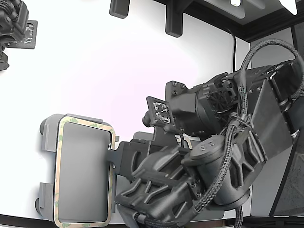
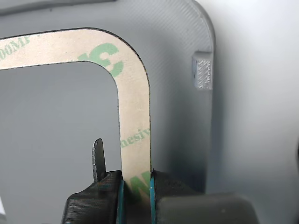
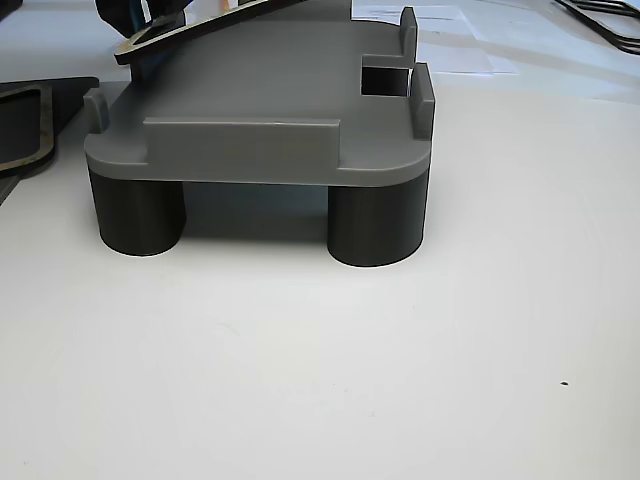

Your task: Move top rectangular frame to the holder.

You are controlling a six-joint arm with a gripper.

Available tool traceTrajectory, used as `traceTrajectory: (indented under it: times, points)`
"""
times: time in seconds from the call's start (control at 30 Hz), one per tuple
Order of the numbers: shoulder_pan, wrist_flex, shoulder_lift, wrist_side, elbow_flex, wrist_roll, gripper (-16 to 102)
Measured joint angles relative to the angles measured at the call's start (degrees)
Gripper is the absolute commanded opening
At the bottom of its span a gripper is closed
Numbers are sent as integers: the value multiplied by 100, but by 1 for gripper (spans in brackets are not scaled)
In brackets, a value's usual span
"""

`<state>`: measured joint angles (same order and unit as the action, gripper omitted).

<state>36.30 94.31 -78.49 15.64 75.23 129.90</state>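
The top rectangular frame (image 1: pixel 59 180), thin and tan with green blotches, hangs over the light grey holder (image 1: pixel 47 137) at the exterior view's lower left. My gripper (image 1: pixel 115 156) reaches in from the right and is shut on the frame's long side. In the wrist view both fingers (image 2: pixel 93 200) pinch the tan strip (image 2: pixel 133 102) just past a rounded corner, with the holder's floor (image 2: pixel 182 116) and a raised tab (image 2: pixel 202 70) behind it. The other view shows the frame (image 3: pixel 190 28) tilted a little above the holder (image 3: pixel 260 100), which stands on short round legs.
A second arm's gripper (image 1: pixel 14 28) sits still at the exterior view's top left. Two dark brackets (image 1: pixel 173 19) stand at the table's far edge. In the other view, a dark tray with another rounded frame lies left of the holder.
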Motion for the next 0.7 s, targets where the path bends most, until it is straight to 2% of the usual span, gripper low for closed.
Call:
traceTrajectory:
  times: [0.7]
  points:
    - [-246,0,158,-325,-176,-343,-11]
